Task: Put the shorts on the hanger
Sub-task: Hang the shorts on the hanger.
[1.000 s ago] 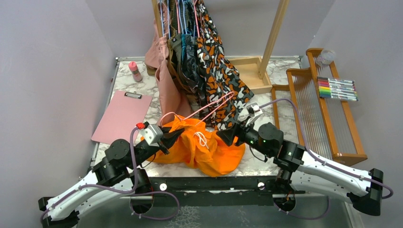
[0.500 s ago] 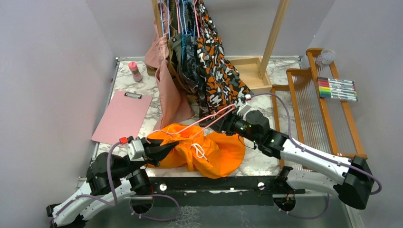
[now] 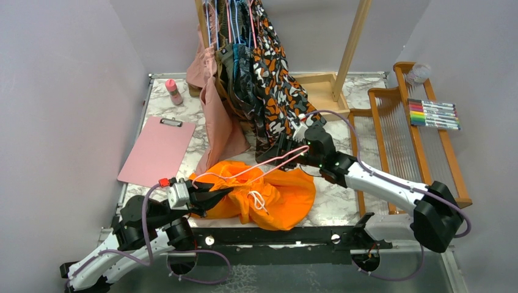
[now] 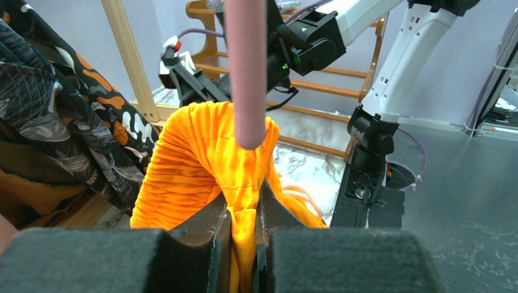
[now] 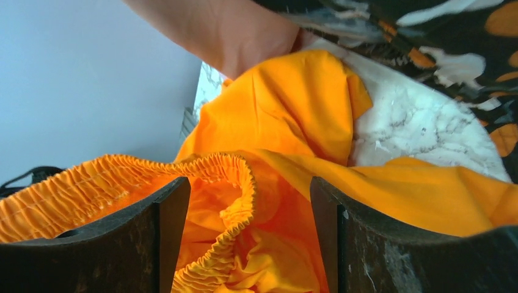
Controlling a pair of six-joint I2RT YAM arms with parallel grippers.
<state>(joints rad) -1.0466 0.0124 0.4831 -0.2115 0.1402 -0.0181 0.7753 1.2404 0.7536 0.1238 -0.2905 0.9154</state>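
1. Plain pale grey walls (image 3: 61,91) close the space on the left, at the back and on the right.
2. The table (image 3: 183,119) has a white marble-like top. On its left part a pink clipboard (image 3: 157,149) lies flat. Behind it, a small pink bottle (image 3: 174,91) stands upright near the back corner.
3. The left claw (image 3: 223,193) is closed on the gathered waistband of the shorts (image 3: 281,195), with the orange fabric pinched between its fingers.
4. The shorts hang crumpled from the left claw above the near part of the table, between the two arms. The pink hanger (image 4: 246,73) lies tilted across them and passes over the pinched waistband.
5. Behind, clothes hang from a wooden stand (image 3: 354,43). Among them are a pink garment (image 3: 214,119) and a patterned garment (image 3: 278,91), both low and close to the table.
6. The right claw (image 3: 292,145) is at the far end of the hanger with its jaws wide apart and nothing between them. I cannot tell whether it touches the wire.
7. At the right side stands a wooden rack (image 3: 427,165), and coloured markers (image 3: 435,114) lie on it.
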